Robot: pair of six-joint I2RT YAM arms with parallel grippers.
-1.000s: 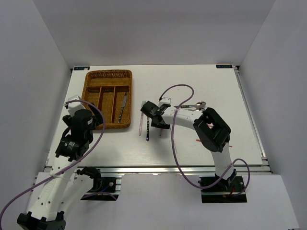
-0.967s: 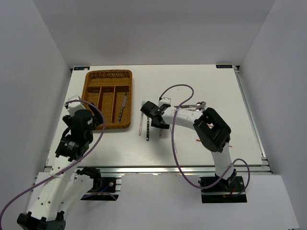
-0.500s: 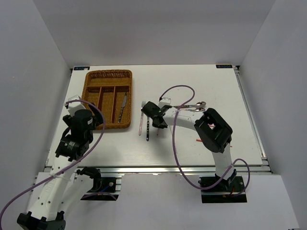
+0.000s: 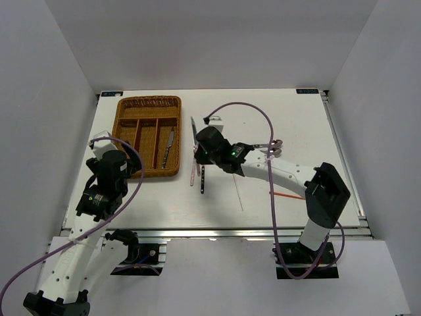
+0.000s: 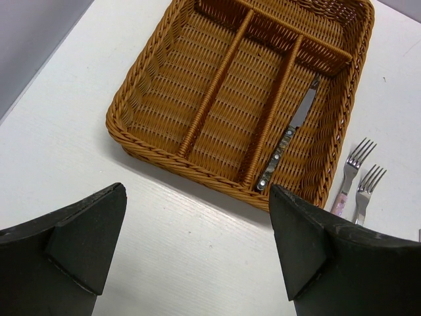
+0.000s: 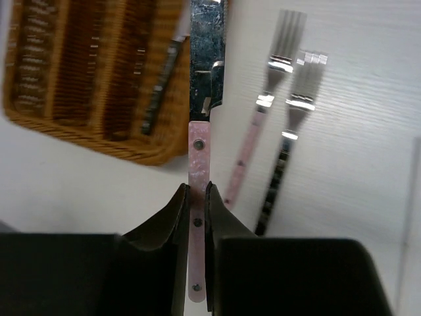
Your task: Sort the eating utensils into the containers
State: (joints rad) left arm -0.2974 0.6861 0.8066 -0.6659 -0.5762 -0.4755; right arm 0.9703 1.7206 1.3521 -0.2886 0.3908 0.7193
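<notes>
Woven wicker tray (image 4: 148, 99): one, divided into three long slots and one crosswise slot.
Knives: two, namely one dark-handled knife (image 5: 287, 133) and one pink-handled knife (image 6: 199, 151).
Forks: two, namely one pink-handled fork (image 6: 285, 62) and one dark-handled fork (image 6: 304, 82).
Spoons (image 4: 276, 142): two, partly hidden.
Chopsticks: two, namely one red chopstick (image 4: 289, 195) and one pale chopstick (image 4: 237, 192).

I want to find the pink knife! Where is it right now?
The pink knife is pinched in the right gripper, near the middle of the top view, just right of the wicker tray and beside the two forks.
</notes>
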